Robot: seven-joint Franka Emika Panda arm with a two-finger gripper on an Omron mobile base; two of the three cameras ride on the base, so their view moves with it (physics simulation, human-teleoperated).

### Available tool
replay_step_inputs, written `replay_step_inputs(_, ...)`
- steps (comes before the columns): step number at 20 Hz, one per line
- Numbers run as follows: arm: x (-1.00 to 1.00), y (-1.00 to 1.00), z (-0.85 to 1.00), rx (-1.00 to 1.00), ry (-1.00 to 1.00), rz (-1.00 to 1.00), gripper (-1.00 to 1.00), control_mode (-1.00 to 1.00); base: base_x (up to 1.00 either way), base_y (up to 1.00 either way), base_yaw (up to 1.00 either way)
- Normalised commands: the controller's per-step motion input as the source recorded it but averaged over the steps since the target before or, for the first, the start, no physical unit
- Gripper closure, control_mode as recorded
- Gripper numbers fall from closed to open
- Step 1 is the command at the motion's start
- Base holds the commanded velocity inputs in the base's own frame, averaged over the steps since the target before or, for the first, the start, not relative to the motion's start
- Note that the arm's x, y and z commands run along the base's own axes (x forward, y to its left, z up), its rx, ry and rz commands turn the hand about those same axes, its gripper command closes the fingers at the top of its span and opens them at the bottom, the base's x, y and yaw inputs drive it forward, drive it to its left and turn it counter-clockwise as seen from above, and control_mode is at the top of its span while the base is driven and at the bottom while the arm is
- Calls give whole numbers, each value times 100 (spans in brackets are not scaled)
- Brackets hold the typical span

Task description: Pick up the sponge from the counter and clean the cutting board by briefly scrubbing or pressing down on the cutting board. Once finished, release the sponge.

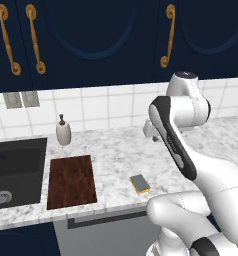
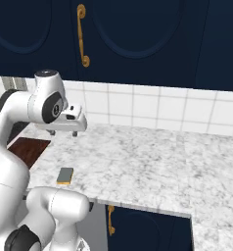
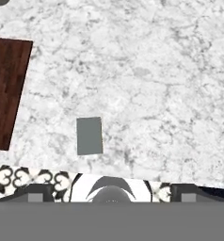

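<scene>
1. Soap dispenser: pale bottle with a dark pump, standing just right of the sink's right rear corner.
2. Sink: dark basin.
3. Wall outlets: above the sink.
4. Navy cabinets, brass handles, higher up.

The white arm rises from the base, folds at a dark-jointed elbow and reaches forward; its wrist is level, and the gripper points straight down at six o'clock; its short fingers stand wide apart, holding nothing.

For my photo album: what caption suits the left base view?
Sponge lies on the marble counter, right of the cutting board; white arm above.
</scene>
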Motion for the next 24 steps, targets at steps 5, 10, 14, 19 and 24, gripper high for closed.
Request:
replay_step_inputs(5, 0, 34, -58, -17, 9, 2, -100, -100, 0, 0, 0)
replay_step_inputs(10, 2, 36, -53, -2, 10, 1, -100, -100, 0, 0, 0)
replay_step_inputs(14, 21, 18, -62, 0, 21, 0, -100, -100, 0, 0, 0)
replay_step_inputs(19, 41, 3, -47, 0, 19, 0, -100, -100, 0, 0, 0)
replay_step_inputs(24, 46, 0, -52, 0, 9, 1, -100, -100, 0, 0, 0)
